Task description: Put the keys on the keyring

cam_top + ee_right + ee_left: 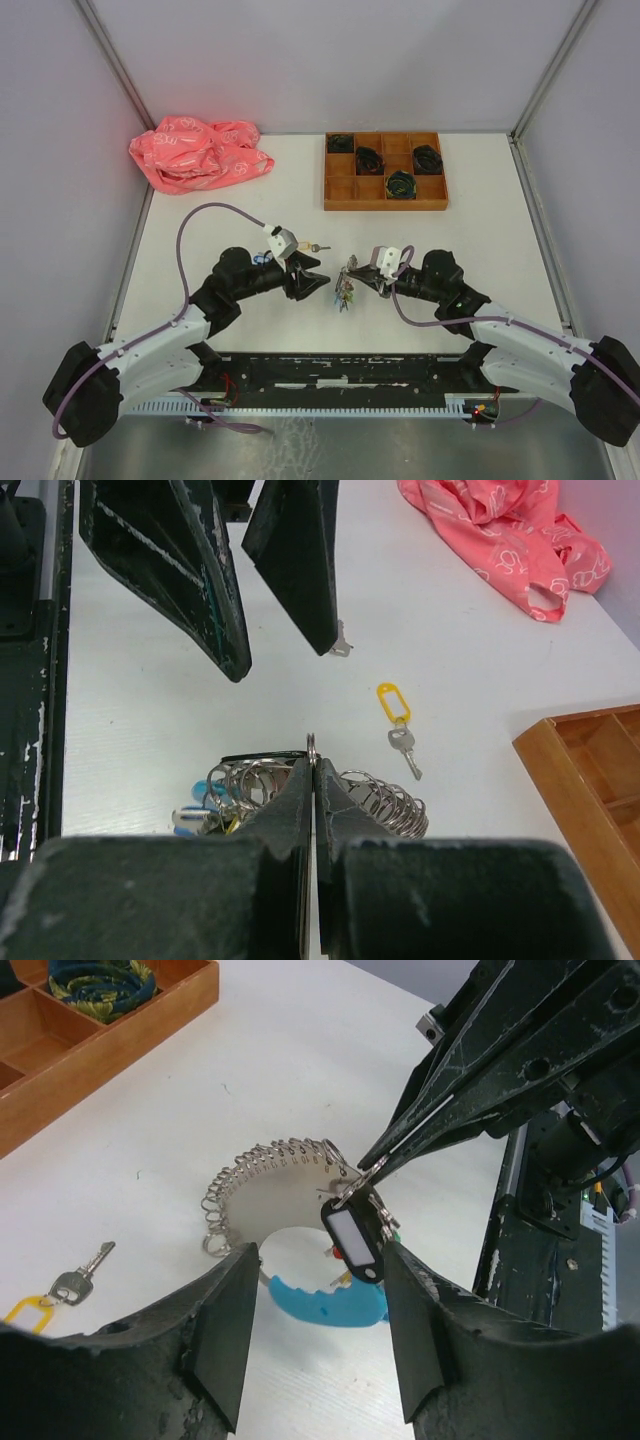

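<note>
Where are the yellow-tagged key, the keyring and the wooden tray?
yellow-tagged key (401,740), right wrist view, on its silver head.
keyring (272,1157), left wrist view, on the metal loops along its top arc.
wooden tray (385,205), top external view, on its near wall.

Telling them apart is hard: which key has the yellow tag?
The key lying flat on the table, apart from the keyring; the tags on the ring come in several colours.

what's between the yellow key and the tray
Nothing, just bare table between key and tray; the left wrist view shows it.
</note>
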Robot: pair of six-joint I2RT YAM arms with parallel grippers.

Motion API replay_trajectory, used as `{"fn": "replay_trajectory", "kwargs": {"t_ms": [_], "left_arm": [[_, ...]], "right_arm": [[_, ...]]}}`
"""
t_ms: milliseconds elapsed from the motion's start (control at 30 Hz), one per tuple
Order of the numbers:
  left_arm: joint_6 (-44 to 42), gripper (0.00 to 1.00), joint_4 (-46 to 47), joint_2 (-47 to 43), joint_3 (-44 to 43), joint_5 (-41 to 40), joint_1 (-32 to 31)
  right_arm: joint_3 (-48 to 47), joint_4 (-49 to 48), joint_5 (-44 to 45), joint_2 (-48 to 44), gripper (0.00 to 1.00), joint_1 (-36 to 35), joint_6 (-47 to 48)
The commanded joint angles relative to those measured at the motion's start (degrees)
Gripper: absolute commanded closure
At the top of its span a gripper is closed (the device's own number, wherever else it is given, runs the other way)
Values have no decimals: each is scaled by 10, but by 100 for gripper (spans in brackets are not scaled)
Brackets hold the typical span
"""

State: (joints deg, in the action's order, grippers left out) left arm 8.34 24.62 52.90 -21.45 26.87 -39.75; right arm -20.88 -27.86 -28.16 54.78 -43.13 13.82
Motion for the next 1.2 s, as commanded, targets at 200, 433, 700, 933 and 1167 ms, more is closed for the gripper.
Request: {"fn": "replay_trajectory", "kwargs": {"t_ms": [200,433,700,933,1167], "left_arm": [[-88,37,162,56,18,61,-2],[-173,44,227,107,23,92,-2],[-200,54,249,153,5,142,-10],[-205,58,243,142,3,146,-19],[-214,61,241,144,-3,143,-29]], "right_arm": [[-58,47,-66,-25,99,13,41],[-68,66,-91,-26,99,15,52],[-74,73,-97,-23,99,17,52],[-75,61,-101,-14,99,17,41],[-73,52,-106,-10,99,17,33]]}}
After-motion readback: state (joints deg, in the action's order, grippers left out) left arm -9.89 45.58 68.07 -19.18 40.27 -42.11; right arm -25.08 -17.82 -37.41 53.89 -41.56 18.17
